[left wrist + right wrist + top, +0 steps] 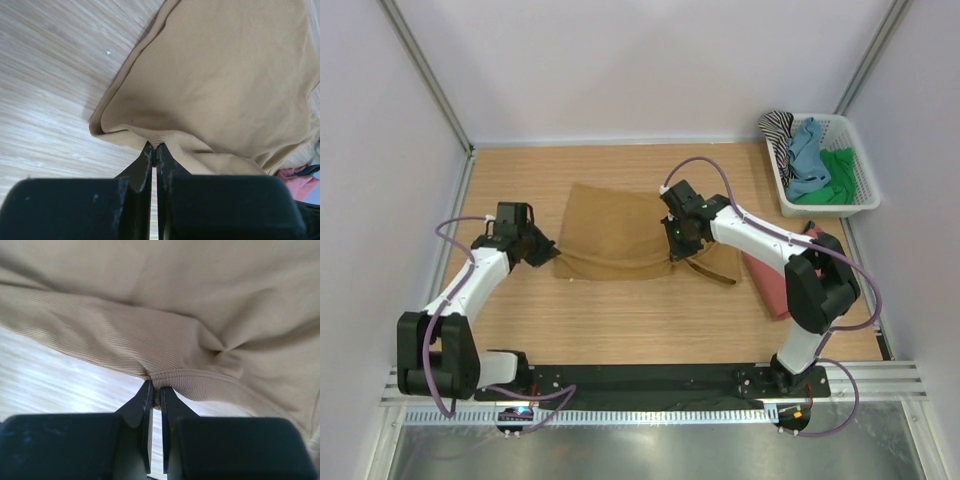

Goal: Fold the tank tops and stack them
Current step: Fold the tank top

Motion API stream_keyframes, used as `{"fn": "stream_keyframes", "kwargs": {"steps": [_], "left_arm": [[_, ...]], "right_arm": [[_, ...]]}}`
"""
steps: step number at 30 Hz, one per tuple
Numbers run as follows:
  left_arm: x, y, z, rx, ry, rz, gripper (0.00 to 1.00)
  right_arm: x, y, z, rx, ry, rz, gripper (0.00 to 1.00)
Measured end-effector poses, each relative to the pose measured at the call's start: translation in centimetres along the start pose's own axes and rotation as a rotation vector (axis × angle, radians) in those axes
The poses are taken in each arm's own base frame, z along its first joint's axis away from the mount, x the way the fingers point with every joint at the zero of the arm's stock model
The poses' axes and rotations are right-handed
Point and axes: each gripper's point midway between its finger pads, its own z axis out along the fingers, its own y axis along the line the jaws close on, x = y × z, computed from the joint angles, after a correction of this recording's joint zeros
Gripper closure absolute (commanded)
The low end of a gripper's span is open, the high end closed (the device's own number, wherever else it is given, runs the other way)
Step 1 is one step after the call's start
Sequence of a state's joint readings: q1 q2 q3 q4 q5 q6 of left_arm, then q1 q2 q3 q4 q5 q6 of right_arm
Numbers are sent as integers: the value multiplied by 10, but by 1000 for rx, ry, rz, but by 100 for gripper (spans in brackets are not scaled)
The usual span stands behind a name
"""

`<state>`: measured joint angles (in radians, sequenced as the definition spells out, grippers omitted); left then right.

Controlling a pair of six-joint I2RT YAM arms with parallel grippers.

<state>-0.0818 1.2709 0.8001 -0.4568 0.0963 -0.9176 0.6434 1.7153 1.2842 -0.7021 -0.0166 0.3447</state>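
Mid-table, ochre-brown tank top lies spread between both pincers. Left gripper clamped on its left near corner hem; right gripper clamped on near hem, right side. Both arms reach forward, wrists low over the wooden table.

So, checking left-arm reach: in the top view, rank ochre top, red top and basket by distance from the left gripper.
1. ochre top, centre, pinched by the left gripper.
2. red top, right side.
3. basket, far right corner.
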Motion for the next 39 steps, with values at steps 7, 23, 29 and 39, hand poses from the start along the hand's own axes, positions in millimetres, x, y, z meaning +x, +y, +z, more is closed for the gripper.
{"fn": "stream_keyframes", "kwargs": {"steps": [7,23,29,39], "left_arm": [[-16,-6,16,-21,-5,-20,100],[-41,-28,60,-24,3,-36,86],[-46,-33,66,0,-7,-40,25],[-44,-32,44,47,-43,-21,26]], "right_arm": [[-14,-24,15,61,20,36,90],[-48,-43,36,122,2,82,43],[-60,-57,34,169,-58,107,33],[-36,-80,-28,175,-193,171,27]]}}
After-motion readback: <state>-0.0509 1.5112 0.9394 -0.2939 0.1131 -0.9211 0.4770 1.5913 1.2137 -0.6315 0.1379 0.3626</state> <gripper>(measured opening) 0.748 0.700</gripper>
